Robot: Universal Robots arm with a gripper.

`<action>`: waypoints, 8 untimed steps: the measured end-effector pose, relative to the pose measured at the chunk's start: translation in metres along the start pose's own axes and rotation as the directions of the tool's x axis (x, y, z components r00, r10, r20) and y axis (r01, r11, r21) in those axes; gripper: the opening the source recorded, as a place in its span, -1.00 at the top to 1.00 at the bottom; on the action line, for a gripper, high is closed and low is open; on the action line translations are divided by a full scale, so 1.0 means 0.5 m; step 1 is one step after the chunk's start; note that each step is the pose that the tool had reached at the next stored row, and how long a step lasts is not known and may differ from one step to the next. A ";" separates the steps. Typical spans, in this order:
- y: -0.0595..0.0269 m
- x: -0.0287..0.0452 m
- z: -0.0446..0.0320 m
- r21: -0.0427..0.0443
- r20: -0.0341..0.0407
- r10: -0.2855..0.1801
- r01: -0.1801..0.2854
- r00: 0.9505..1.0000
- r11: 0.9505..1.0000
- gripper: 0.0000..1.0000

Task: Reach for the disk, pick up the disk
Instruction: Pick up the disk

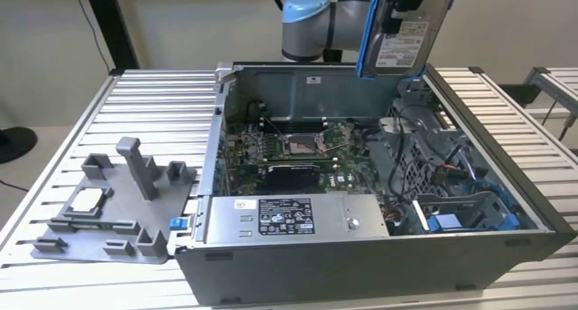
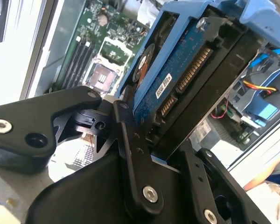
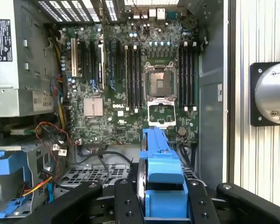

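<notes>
The black two-finger gripper (image 2: 149,140) is clamped on the disk (image 1: 404,36), a flat silver-grey metal hard drive with a white printed label and blue plastic rails along its edges. In the exterior view the disk hangs upright in the air, label facing the camera, above the far right corner of the open grey metal computer case (image 1: 380,269), clear of the case walls. So the reach is done and the pick-up looks done too: disk is lifted, not resting on anything.

In the second wrist view the black fingers (image 2: 130,154) press both flat faces of the disk (image 2: 177,74); its blue circuit-board underside and gold connector teeth show. In the first wrist view the blue rail of the disk (image 3: 161,163) sits between the finger links, with the green motherboard (image 3: 130,70) on the case floor well below.

Case stands on a ribbed silver metal tabletop (image 1: 153,100). Long grey metal box with a black-and-white sticker (image 1: 289,218) lies along the near edge of the case. A grey plastic fixture tray (image 1: 108,208) sits near the tabletop's corner at the exterior view's left, carrying a small square silver chip (image 1: 88,200).

Judgement on what the hold calls for: steady grip pressure, disk kept upright, and clearance from the case's far wall and the loose cables (image 1: 451,174) beneath, since a slip would drop it onto the board.
</notes>
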State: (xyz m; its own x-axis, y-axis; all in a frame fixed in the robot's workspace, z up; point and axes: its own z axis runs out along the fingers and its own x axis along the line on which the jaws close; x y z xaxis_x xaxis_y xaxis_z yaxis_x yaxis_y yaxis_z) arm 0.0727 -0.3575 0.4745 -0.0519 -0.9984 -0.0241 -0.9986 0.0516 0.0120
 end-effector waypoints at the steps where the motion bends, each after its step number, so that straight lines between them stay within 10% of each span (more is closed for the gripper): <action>1: 0.000 0.000 0.000 0.000 0.000 0.000 0.000 1.000 1.000 1.00; 8: -0.001 0.000 0.000 0.000 0.000 0.000 0.000 1.000 1.000 1.00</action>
State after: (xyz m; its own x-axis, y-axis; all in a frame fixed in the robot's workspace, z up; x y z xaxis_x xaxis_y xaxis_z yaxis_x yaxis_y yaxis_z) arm 0.0731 -0.3575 0.4745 -0.0520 -0.9984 -0.0240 -0.9986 0.0517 0.0120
